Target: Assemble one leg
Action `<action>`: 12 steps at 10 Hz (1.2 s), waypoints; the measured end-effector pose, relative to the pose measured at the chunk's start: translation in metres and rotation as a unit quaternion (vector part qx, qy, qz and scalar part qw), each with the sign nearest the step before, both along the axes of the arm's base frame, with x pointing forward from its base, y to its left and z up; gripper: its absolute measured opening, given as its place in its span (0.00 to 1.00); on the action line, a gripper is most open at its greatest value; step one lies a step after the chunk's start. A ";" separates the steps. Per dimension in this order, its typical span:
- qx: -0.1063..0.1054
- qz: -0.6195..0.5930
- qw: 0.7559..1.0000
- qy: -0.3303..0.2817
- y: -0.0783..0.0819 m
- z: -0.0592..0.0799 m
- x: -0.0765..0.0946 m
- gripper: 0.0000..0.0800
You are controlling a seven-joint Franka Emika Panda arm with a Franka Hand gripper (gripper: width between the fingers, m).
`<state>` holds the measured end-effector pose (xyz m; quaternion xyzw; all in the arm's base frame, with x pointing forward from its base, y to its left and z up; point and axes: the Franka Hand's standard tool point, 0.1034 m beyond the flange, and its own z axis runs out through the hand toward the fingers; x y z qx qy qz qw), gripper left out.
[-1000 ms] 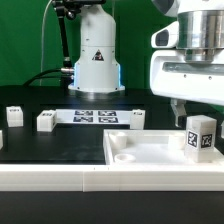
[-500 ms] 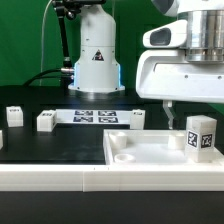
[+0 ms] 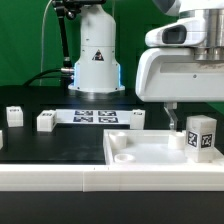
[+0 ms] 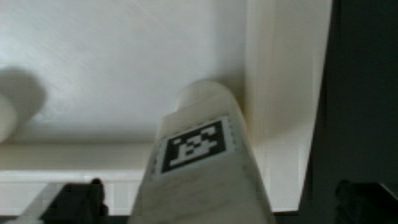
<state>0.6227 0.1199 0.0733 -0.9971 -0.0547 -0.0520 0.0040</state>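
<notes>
One leg (image 3: 201,135), a small white block with a black-and-white tag, stands upright in the white tray-like top (image 3: 140,152) at the exterior view's right. My gripper (image 3: 196,108) hangs just above it. Only one thin finger (image 3: 170,112) shows below the hand. In the wrist view the leg (image 4: 205,150) rises between my two dark fingertips (image 4: 79,202). The jaws stand wide apart on either side of it, and neither pad touches it. The gripper (image 4: 222,205) is open.
Three more white legs lie on the black table: two at the exterior view's left (image 3: 45,120) (image 3: 14,115) and one (image 3: 133,119) behind the top. The marker board (image 3: 95,116) lies in front of the robot base (image 3: 95,60). The top's raised rim surrounds the standing leg.
The hand turned in place, over the standing leg, then held almost still. The leg and the other parts have not moved.
</notes>
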 end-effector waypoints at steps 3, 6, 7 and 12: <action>-0.008 0.062 0.998 -0.001 -0.001 0.000 0.000 0.81; -0.008 0.060 0.998 -0.001 -0.002 0.000 0.000 0.36; -0.007 0.054 0.998 -0.001 -0.002 0.000 0.000 0.36; 0.011 -0.123 0.992 0.002 0.001 0.000 -0.001 0.36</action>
